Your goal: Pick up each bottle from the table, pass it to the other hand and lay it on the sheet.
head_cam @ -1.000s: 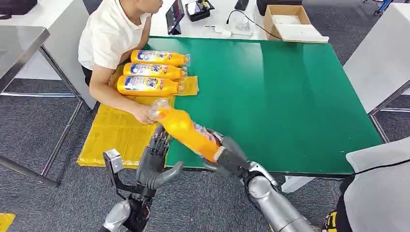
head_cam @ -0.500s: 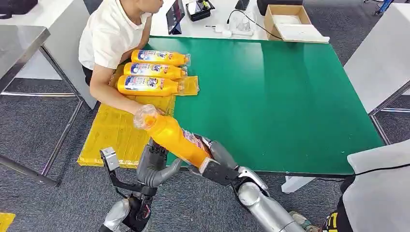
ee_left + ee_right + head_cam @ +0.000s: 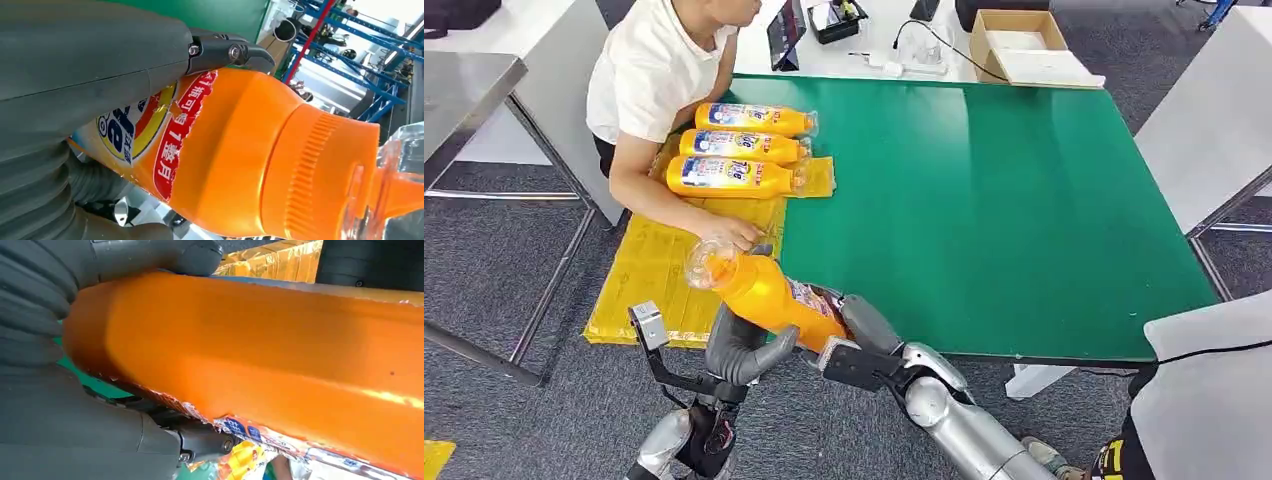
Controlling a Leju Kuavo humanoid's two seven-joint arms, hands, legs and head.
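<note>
Bottle (image 3: 769, 296) travel over the last second has carried it into your left robot hand (image 3: 742, 345), which now wraps it while the right robot hand (image 3: 856, 335) grips its base, so the handover above the yellow sheet (image 3: 659, 270) looks half done.

- Table (image 3: 1024, 200): centre and right of the scene.
- Sheet (image 3: 659, 275): left of the table, its far part lapping onto the table's left edge.
- Three bottles (image 3: 742, 147): lying side by side on the sheet's far end, caps to the right.
- Person (image 3: 649, 80): far left, behind the sheet, one hand (image 3: 729, 232) on the sheet.
- Held bottle (image 3: 764, 292): above the table's near-left corner, cap to the left, between left hand (image 3: 739, 345) and right hand (image 3: 859, 340).
- Cardboard box (image 3: 1019, 45): beyond the table's far edge, right.
</note>
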